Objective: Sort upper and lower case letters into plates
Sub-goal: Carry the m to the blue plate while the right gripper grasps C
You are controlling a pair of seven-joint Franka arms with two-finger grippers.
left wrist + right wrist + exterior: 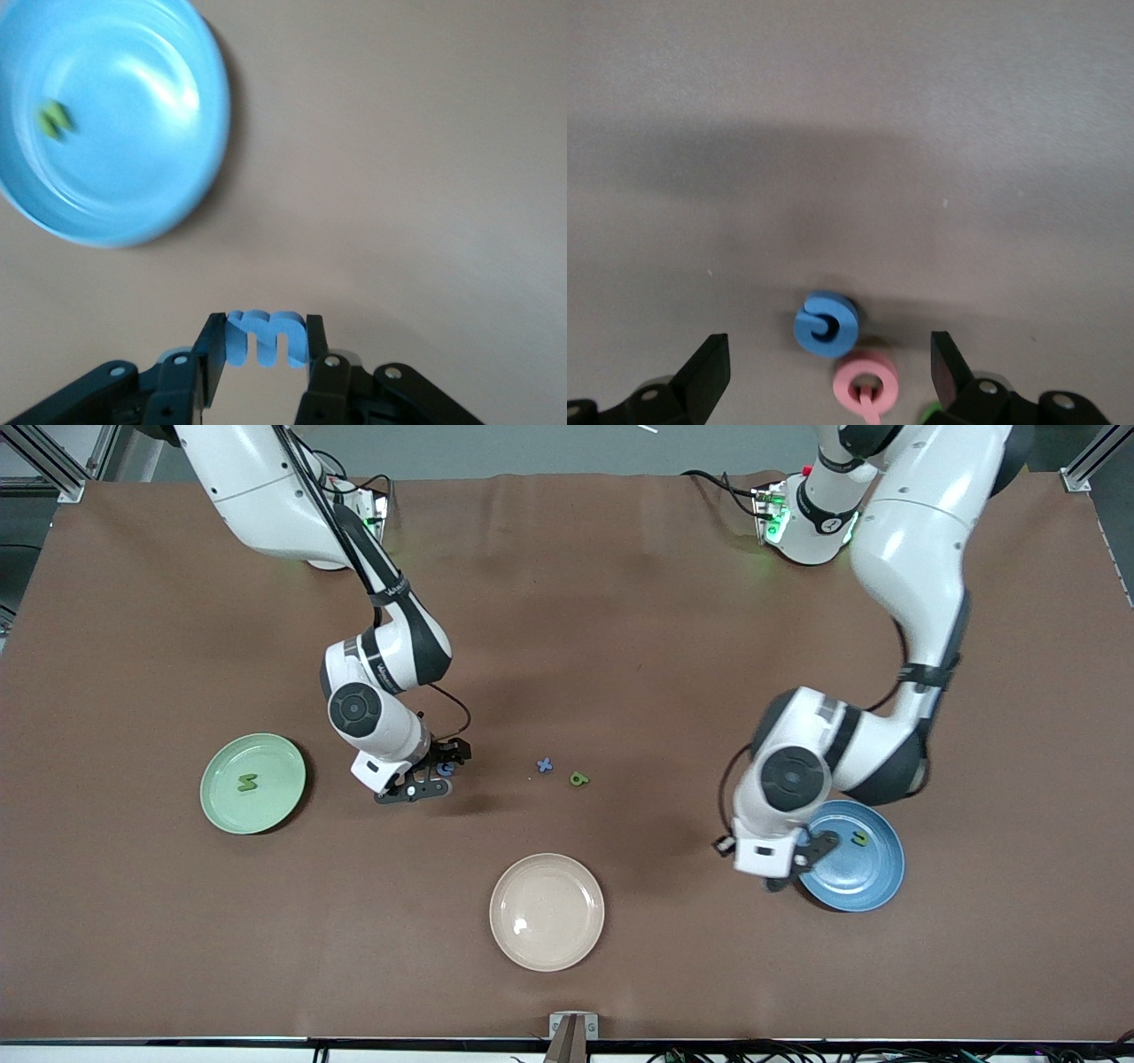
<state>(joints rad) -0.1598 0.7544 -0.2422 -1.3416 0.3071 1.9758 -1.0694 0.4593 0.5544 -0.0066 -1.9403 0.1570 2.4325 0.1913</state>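
My left gripper is shut on a blue letter m, up in the air over bare table beside the blue plate. In that plate lies a small green letter. In the front view the left gripper hangs at the plate's rim. My right gripper is open and low over a blue curled letter and a pink Q. The mint green plate holds a green M. A blue x and a green letter lie mid-table.
A cream-beige plate with nothing in it sits nearer the front camera than the loose letters. A scrap of green peeks out beside one right fingertip. Brown table cloth covers the whole surface.
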